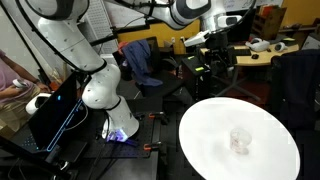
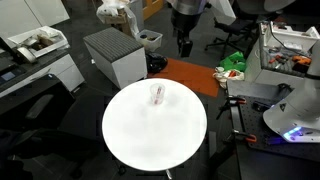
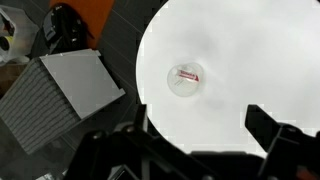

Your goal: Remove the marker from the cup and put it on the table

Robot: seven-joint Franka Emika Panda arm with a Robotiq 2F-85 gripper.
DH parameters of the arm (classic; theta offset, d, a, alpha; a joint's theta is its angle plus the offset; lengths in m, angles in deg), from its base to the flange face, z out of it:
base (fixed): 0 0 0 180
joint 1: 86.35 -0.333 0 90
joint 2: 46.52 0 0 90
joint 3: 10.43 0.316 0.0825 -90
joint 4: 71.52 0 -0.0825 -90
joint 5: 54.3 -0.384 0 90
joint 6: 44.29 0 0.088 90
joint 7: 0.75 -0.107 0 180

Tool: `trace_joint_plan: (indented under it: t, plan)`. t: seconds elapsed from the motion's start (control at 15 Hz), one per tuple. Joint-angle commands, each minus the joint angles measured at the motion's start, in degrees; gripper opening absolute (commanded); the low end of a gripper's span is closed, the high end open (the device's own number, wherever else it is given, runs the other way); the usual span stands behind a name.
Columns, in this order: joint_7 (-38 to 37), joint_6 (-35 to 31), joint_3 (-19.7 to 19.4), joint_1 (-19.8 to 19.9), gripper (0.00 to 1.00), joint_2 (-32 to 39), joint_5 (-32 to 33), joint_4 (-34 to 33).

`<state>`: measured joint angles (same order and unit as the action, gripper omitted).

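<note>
Tool [image 2: 184, 48] is held wide, well clear of the counter [image 3: 250, 60], likely readied for the marker [image 3: 187, 74] propped in the cup [image 3: 172, 82].

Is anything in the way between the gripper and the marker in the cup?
Nothing visible. The open gripper hangs well clear of the table, only air between it and the cup. The marker lies inside, so the cup's wall surrounds it.

The cup [image 1: 239, 139] stands on the table [image 1: 205, 140] — end effector [image 1: 216, 50] well above.
</note>
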<state>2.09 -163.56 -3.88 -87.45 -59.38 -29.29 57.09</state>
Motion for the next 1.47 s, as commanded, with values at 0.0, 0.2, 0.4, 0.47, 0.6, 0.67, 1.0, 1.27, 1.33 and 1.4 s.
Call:
trace_joint_plan:
  t: [0.0, 0.2, 0.4, 0.47, 0.6, 0.67, 1.0, 1.27, 1.33, 1.4]
  plan:
    - [7.03, 5.83, -0.43, -1.07, 1.0, 5.39, 1.18, -5.25]
    - [11.51, 9.94, -0.38, -1.41, 1.0, 8.72, 3.09, -7.75]
    - [16.42, 13.12, -0.32, -1.94, 1.0, 11.2, 6.71, -9.17]
    - [18.14, 13.52, -0.34, -2.14, 1.0, 11.9, 7.7, -9.44]
    - [22.44, 13.15, -0.39, -2.43, 1.0, 13.14, 9.21, -9.6]
    - [25.05, 12.37, -0.45, -2.5, 1.0, 13.87, 9.55, -9.73]
    - [32.89, 11.24, -0.3, -2.9, 1.0, 16.41, 9.11, -10.79]
    - [36.15, 10.58, -0.12, -3.21, 1.0, 18.51, 7.68, -11.96]
    - [36.96, 10.23, -0.08, -3.21, 1.0, 19.04, 7.26, -12.18]
    - [37.45, 9.76, -0.07, -3.17, 1.0, 19.59, 6.89, -12.41]
